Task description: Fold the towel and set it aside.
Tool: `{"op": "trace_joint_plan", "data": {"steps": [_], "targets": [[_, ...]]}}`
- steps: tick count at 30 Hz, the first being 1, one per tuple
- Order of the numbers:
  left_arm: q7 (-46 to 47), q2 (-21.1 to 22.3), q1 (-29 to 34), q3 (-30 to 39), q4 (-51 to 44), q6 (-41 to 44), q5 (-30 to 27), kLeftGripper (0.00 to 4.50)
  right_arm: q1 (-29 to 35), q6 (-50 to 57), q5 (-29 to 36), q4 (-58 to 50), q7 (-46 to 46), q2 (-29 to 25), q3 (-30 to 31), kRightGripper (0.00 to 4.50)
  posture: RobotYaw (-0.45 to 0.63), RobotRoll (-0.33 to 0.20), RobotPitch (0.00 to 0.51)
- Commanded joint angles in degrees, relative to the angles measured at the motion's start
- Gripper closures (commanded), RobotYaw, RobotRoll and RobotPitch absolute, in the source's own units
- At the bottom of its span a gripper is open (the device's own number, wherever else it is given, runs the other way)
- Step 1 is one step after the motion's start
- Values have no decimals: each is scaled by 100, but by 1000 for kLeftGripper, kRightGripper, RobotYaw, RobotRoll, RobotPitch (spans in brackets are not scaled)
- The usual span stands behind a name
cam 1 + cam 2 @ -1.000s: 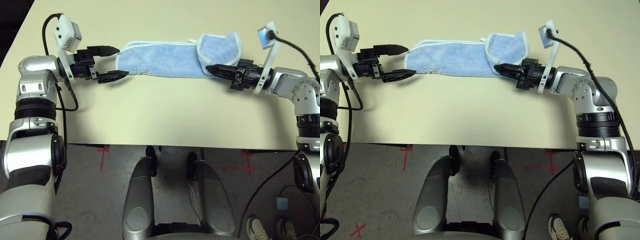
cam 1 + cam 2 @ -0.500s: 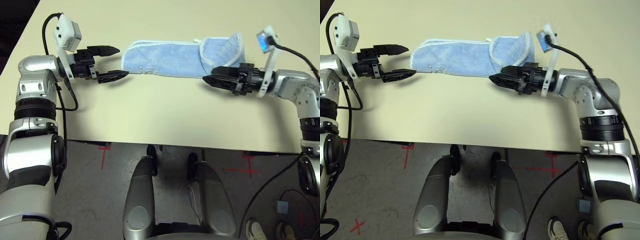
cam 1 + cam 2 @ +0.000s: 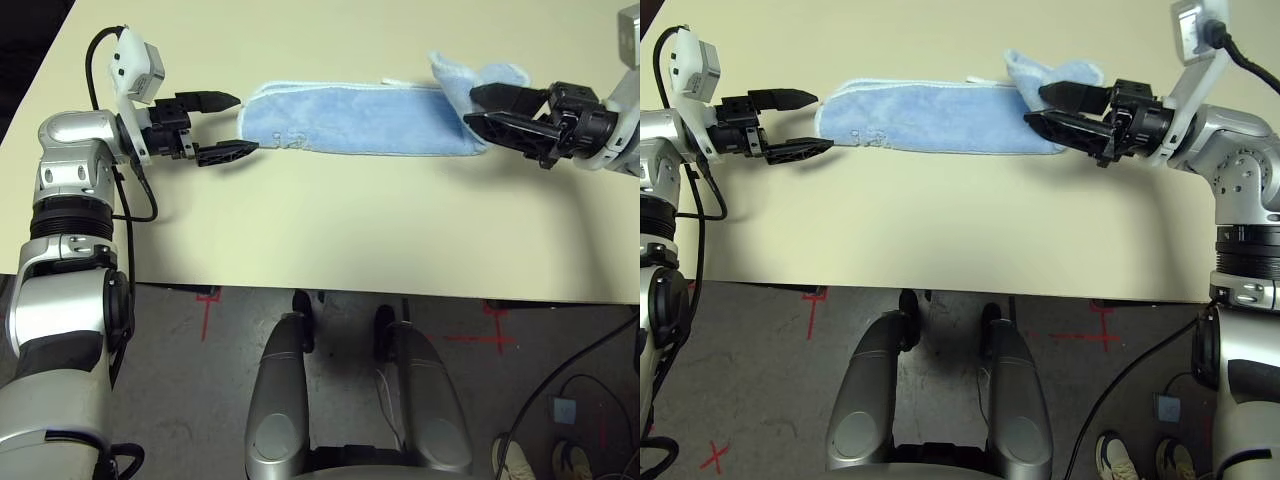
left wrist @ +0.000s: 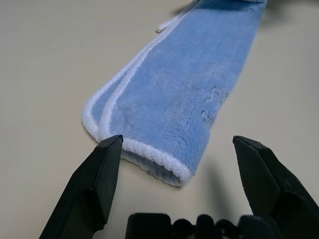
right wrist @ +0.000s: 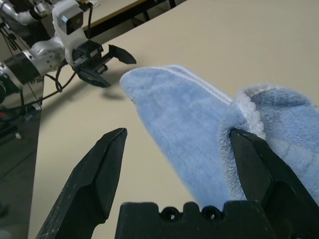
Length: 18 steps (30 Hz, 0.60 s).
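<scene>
The towel (image 3: pixel 360 118) is light blue with white edging. It lies as a long folded strip across the far part of the tan table (image 3: pixel 330 230), and its right end is bunched into a small hump (image 3: pixel 480 76). My left gripper (image 3: pixel 245 123) is open, its fingers either side of the strip's left end (image 4: pixel 149 159) without touching it. My right gripper (image 3: pixel 470 106) is open at the right end, with the strip's near edge (image 5: pixel 189 124) between its fingers. One of its fingers (image 5: pixel 254 159) rests against the bunched fold.
The table's front edge (image 3: pixel 300 288) runs across the middle of the head views. Beyond it is grey floor with red tape marks (image 3: pixel 205 300). A person's shoes (image 3: pixel 515 460) show at the bottom right. Bare tabletop lies in front of the towel.
My right gripper has opened and moved right and away from me. The towel's turned-over right flap has been pushed up and back to the right, and the strip now reaches further right. The left arm has not moved.
</scene>
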Motion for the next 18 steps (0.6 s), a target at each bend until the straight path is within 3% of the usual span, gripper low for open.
{"op": "trace_joint_plan", "data": {"steps": [1,18], "targets": [[-16,-14,-39,-77,-14,-9,-3,0,52,-81,-58,-76,265,124,194,39,8,0,411],[4,-4,108,-67,-245,86,-66,0,-431,-677,-1019,439,546,1296,1357,39,54,0,407]]}}
